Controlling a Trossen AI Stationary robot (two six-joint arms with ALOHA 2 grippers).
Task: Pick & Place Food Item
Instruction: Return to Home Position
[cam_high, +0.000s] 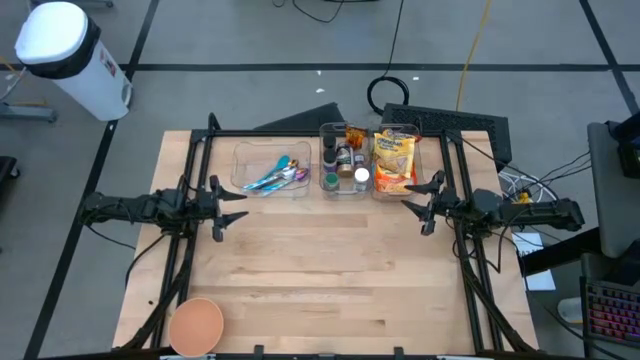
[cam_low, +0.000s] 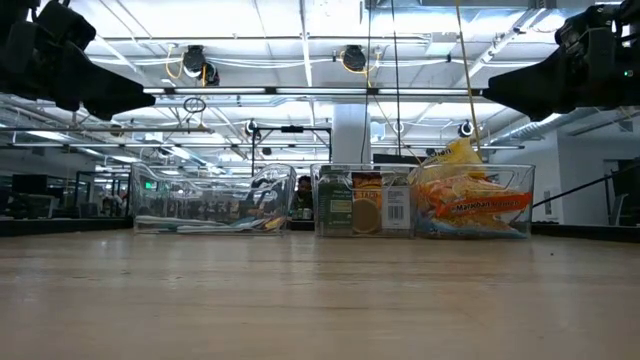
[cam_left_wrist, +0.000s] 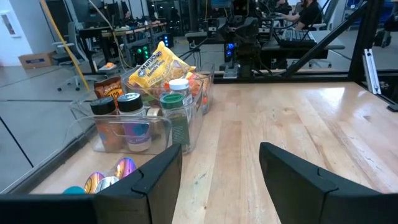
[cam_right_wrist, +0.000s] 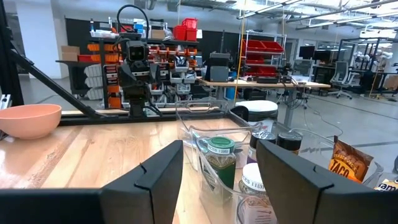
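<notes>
Three clear bins stand in a row at the table's far edge. The right bin holds yellow-orange snack bags (cam_high: 394, 160), also in the low view (cam_low: 468, 200) and the left wrist view (cam_left_wrist: 158, 65). The middle bin holds spice jars (cam_high: 343, 162) and a taco packet (cam_right_wrist: 349, 163). The left bin holds shiny utensils (cam_high: 276, 176). A pink bowl (cam_high: 196, 325) sits at the near left corner. My left gripper (cam_high: 234, 207) is open and empty above the table's left side. My right gripper (cam_high: 418, 200) is open and empty above the right side, near the snack bin.
A black frame of bars (cam_high: 190, 180) borders the table on its left, far and right sides. The middle of the wooden table (cam_high: 330, 260) lies between the two arms. A white bin (cam_high: 70, 55) stands on the floor beyond the far left corner.
</notes>
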